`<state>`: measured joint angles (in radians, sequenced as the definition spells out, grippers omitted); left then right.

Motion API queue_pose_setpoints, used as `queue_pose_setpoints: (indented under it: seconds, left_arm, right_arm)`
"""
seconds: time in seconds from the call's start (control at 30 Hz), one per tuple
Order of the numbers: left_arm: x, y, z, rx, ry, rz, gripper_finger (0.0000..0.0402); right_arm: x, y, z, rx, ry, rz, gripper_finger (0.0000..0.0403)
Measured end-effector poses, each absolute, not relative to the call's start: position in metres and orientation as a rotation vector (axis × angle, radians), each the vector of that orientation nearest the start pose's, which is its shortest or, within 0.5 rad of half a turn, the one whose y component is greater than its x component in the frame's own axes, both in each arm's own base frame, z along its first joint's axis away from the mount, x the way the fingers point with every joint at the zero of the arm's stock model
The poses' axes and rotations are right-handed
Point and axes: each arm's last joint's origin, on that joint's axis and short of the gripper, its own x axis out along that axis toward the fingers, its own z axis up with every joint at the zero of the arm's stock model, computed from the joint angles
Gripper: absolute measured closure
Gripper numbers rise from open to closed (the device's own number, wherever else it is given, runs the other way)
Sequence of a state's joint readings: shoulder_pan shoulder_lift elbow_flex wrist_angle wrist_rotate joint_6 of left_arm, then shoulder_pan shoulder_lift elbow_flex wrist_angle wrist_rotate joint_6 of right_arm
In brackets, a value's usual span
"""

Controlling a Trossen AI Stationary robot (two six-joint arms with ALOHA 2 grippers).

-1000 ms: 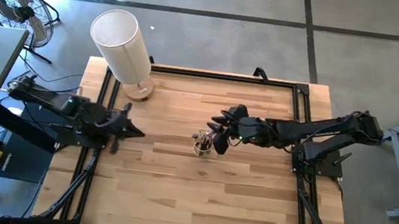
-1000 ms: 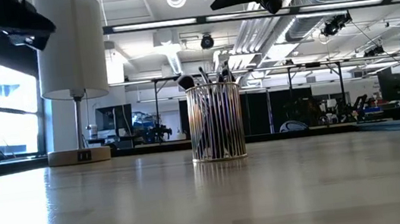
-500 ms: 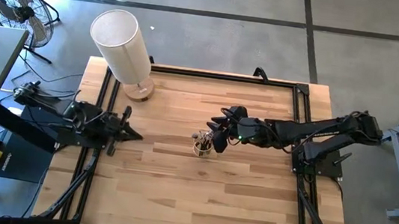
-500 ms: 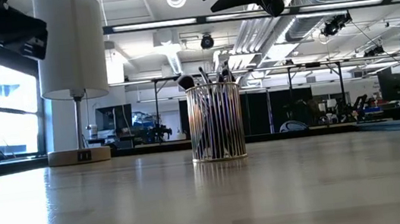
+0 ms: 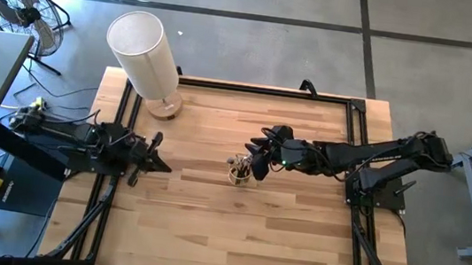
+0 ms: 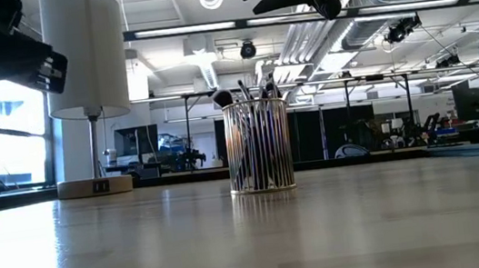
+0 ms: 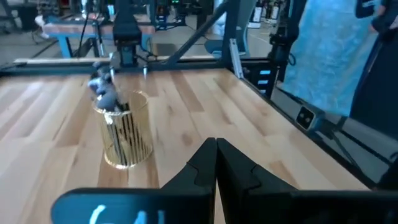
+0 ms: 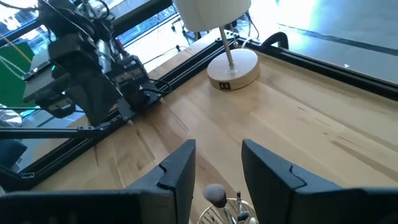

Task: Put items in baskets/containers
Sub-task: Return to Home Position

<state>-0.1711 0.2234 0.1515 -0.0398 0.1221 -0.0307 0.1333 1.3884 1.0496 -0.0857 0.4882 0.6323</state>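
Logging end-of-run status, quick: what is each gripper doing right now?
Left gripper: shut, holding nothing.
Right gripper: open, empty, up above the cup of brushes.

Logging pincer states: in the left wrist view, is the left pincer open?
No, the left pincer shows its two fingers pressed together with nothing between them.

Pale wood-plank tabletop (image 5: 234, 230), edged with black frame rails (image 5: 259, 89). Near the middle, upright on the planks: a small gold-tinted cup (image 5: 239, 172) packed with dark-handled brushes (image 6: 222, 98), bristle tips up. At the far left corner, set on its round base: a lamp (image 5: 144, 53) with a tall white cylinder shade.
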Motion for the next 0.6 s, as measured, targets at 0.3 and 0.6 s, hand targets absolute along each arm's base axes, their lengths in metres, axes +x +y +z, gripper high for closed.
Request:
queue_pose_setpoints:
  seconds: [0.3,0.6]
  left_arm:
    - [0.107,-0.006,0.184,-0.073,0.126,-0.235,0.0401]
    - [0.09,-0.002,0.187,-0.064,0.061,-0.135,0.0401]
  right_arm:
    - [0.307,0.027,0.3,0.483,0.277,-0.472,0.0277]
    - [0.306,0.027,0.297,0.469,0.307,-0.482,0.0277]
